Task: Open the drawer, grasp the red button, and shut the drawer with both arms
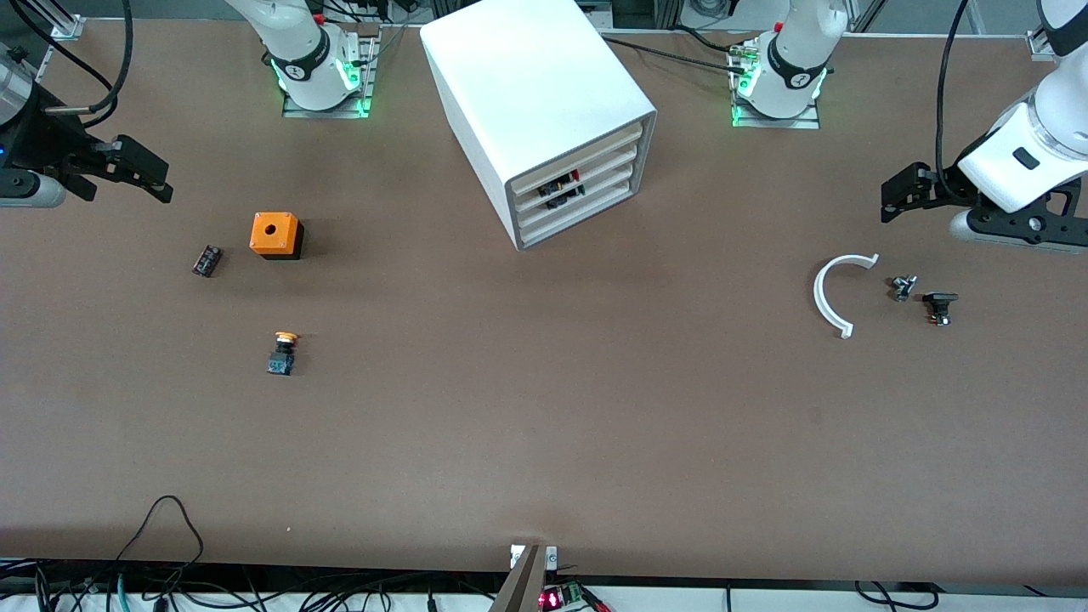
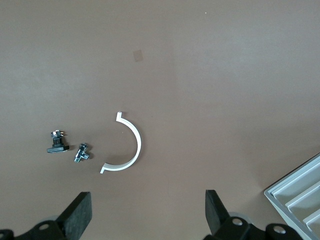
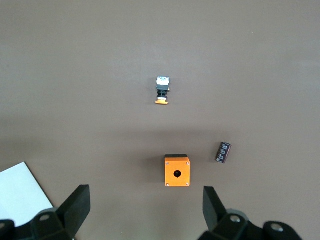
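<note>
I am looking at the desk with both arms waiting, up in the air at its two ends. The left gripper is hovering over bare desk at the left arm's end, its fingers spread wide with nothing between them; in the front view a white curved bracket, a small metal fitting and a small black part are lying around six to seven o'clock of it. The right gripper is hanging over the right arm's end, its fingers likewise spread and holding nothing. At about four o'clock of it in the front view an orange box with a hole is sitting, with a small dark component just beside it and an orange-capped button nearer to the front camera. The white cabinet is standing at the desk's twelve o'clock edge between the two bases. Its second drawer is sitting pushed in, and the button, red and black, is peeking through the gap at that drawer's front.
</note>
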Robot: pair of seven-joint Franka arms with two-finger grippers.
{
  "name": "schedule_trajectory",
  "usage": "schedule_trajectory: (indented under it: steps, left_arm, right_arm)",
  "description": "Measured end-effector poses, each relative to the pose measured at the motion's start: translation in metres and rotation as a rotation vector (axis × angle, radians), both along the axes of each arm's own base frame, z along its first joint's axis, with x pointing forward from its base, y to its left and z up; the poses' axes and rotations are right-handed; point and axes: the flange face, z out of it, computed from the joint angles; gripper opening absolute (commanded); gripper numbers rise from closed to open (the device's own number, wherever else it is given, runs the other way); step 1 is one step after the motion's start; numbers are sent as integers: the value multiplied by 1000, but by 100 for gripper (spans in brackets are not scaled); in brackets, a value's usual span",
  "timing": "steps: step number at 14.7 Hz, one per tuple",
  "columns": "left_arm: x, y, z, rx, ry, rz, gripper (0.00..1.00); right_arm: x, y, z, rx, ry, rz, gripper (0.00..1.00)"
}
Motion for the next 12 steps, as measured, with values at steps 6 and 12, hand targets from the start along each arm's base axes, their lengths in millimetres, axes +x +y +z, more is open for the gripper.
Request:
schedule_trajectory:
  steps: [6, 12]
  left_arm:
    - [0, 1, 0, 0, 1, 2, 100]
    - [-1, 1, -2, 1, 16, 2, 100]
  right_arm:
    - [2, 0, 0, 1, -1, 0, 100]
    - [6, 0, 3, 3, -10, -1, 100]
